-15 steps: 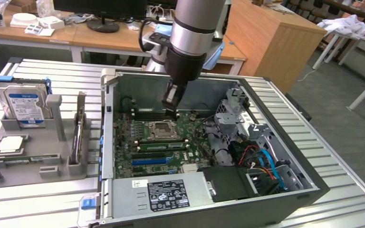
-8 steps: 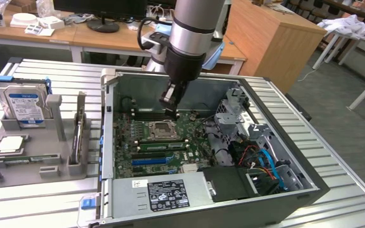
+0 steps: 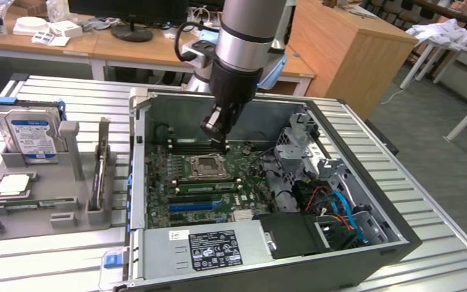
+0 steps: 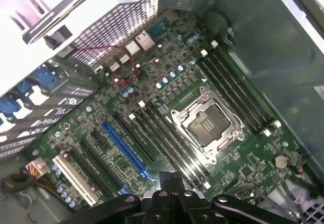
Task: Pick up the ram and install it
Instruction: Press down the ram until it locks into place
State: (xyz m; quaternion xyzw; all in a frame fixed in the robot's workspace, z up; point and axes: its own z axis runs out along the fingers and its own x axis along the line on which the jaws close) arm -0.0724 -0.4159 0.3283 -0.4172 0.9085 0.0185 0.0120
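Arm's dark gripper hanging inside the open grey metal PC case
Jaws clenched on nothing, hovering over the green motherboard near the silver CPU socket.

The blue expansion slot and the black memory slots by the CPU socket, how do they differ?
The blue expansion slot is a single bright blue strip; the black memory slots are dark and run in parallel groups. The blue one lies farther from the CPU socket; the black ones flank it. Both are long and narrow.
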